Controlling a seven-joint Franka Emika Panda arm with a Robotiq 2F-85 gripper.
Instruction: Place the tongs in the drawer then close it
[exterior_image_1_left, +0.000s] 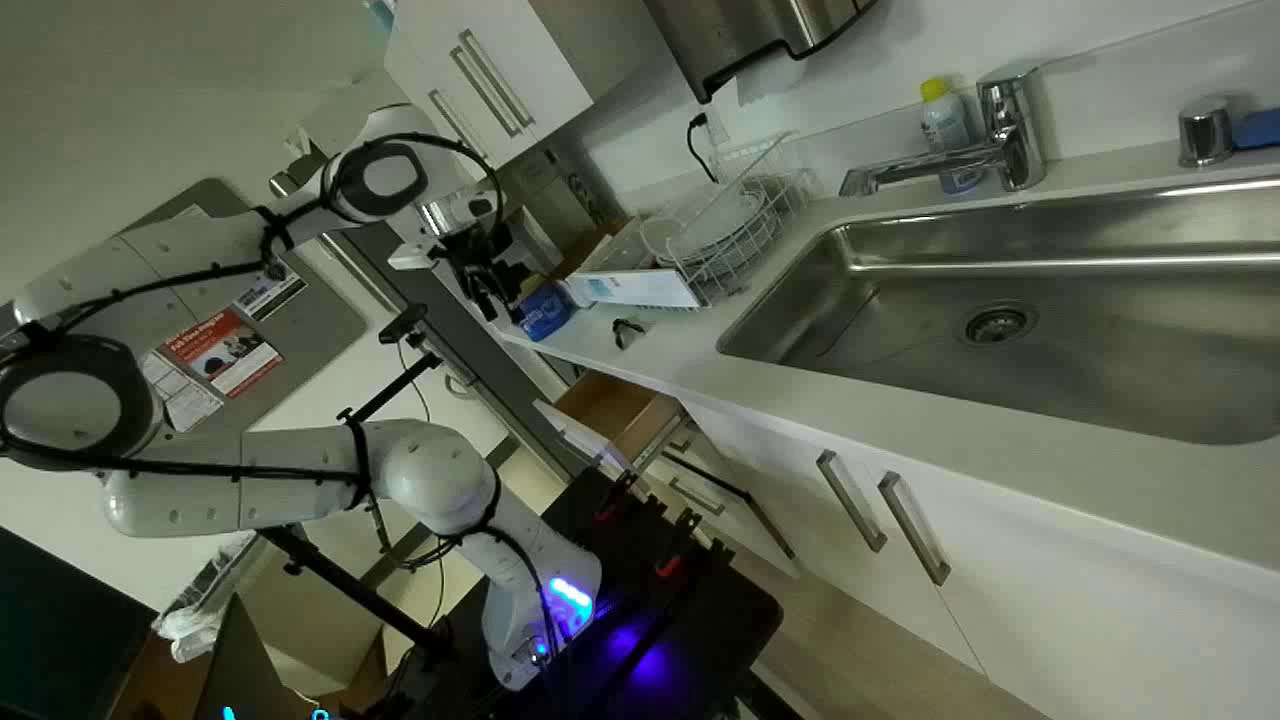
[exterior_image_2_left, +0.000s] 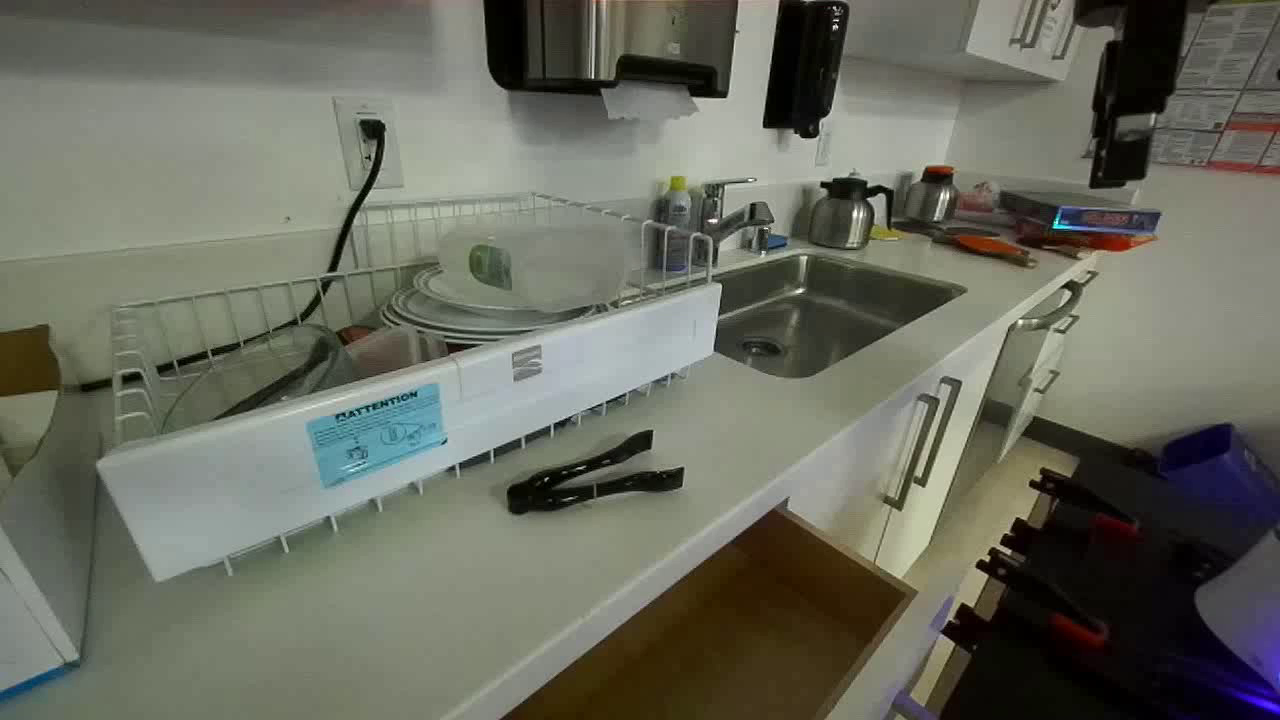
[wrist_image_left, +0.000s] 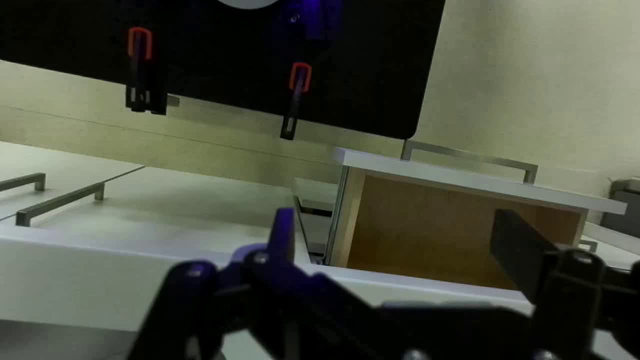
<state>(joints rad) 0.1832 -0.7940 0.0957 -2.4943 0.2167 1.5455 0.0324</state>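
A: State of gripper (wrist_image_left: 392, 230), pls.?
B: In wrist view, jaws are set well apart; drawer (wrist_image_left: 425, 230) is partly framed betw. them, beyond. In both exterior views, gripper is suspended well apart from tongs (exterior_image_2_left: 600, 490).

A: Tongs loc.?
B: Tongs (blk) are laid flat on countertop (exterior_image_2_left: 330, 640), betw. dish rack (exterior_image_2_left: 590, 350) & front edge, spaced from both. Arms are splayed in a V; tips are turned roughly twd. sink (exterior_image_2_left: 850, 310).

A: Drawer cond.?
B: Drawer is pulled out from under countertop edge. Lt.-brown wood int. is exposed in all views; bar handle (wrist_image_left: 470, 156) is seen fixed to white front in wrist view.

A: Rack load?
B: Plates (exterior_image_2_left: 440, 310) are stacked in rack; rack front (white) is marked w/ blue "ATTENTION" label (exterior_image_2_left: 375, 432).

A: Adj. equip.?
B: Faucet (exterior_image_2_left: 735, 218) is mounted at sink; yel.-capped bottle (exterior_image_2_left: 678, 220) is placed just beside it. Paper-towel dispenser (exterior_image_2_left: 610, 40) is wall-mtd. higher up, w/ sheet (exterior_image_2_left: 650, 103) partly exposed. Blk cord (exterior_image_2_left: 348, 222) is plugged into wall outlet (exterior_image_2_left: 352, 165).

A: Base side?
B: In wrist view, blk platform (wrist_image_left: 360, 90) is seen opp. drawer front, w/ red-marked clamps (wrist_image_left: 295, 105) fixed along its edge. Robot arm (exterior_image_1_left: 430, 475) is carried on same platform in an exterior view.
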